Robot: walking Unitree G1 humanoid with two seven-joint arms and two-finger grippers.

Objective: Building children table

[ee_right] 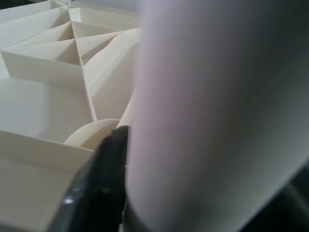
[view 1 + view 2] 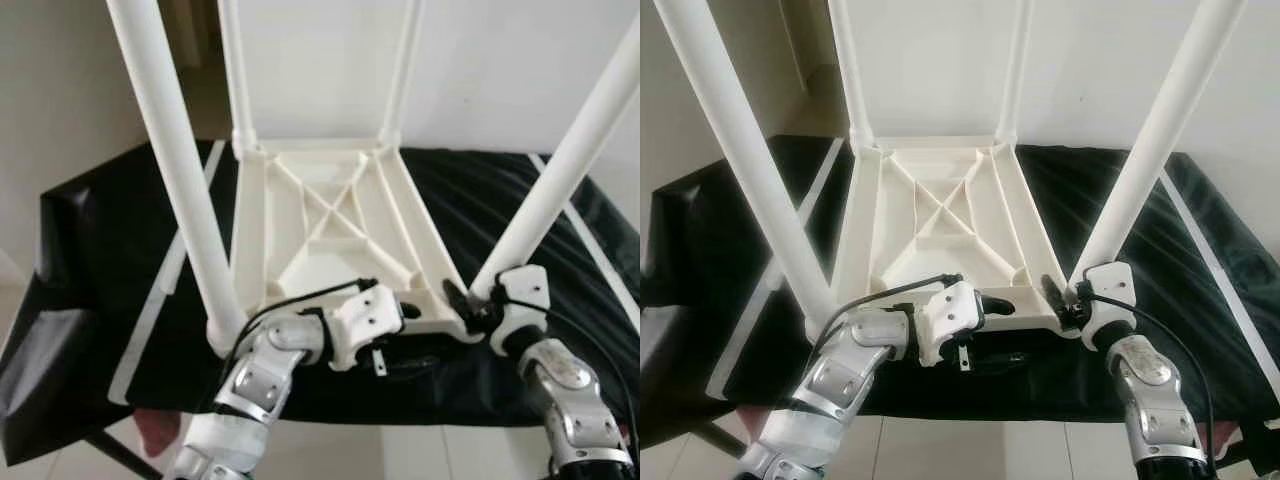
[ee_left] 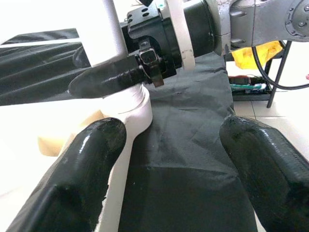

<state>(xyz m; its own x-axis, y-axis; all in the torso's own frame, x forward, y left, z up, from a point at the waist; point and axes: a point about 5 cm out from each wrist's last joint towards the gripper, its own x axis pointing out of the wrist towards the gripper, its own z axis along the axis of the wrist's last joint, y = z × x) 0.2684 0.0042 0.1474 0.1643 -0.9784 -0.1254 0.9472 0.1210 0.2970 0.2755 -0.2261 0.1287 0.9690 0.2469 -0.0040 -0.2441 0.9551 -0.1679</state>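
A white plastic children's table (image 2: 330,230) lies upside down on a black cloth (image 2: 130,230), its four legs pointing up. My right gripper (image 2: 470,300) is shut around the base of the near-right leg (image 2: 560,170), where it meets the corner socket. The right wrist view shows that leg (image 1: 207,111) pressed against one black finger (image 1: 108,183). My left gripper (image 2: 405,312) is at the table's near edge, pointing toward that same corner. It stands open, one finger (image 3: 82,174) against the white rim and the other finger (image 3: 265,164) over the cloth.
The near-left leg (image 2: 170,150) rises steeply just left of my left arm. Two thinner far legs (image 2: 235,70) stand by the white wall. The cloth hangs off the surface at the left (image 2: 50,350). A yellow object (image 3: 260,50) and a black stand (image 3: 277,72) are on the tiled floor beyond.
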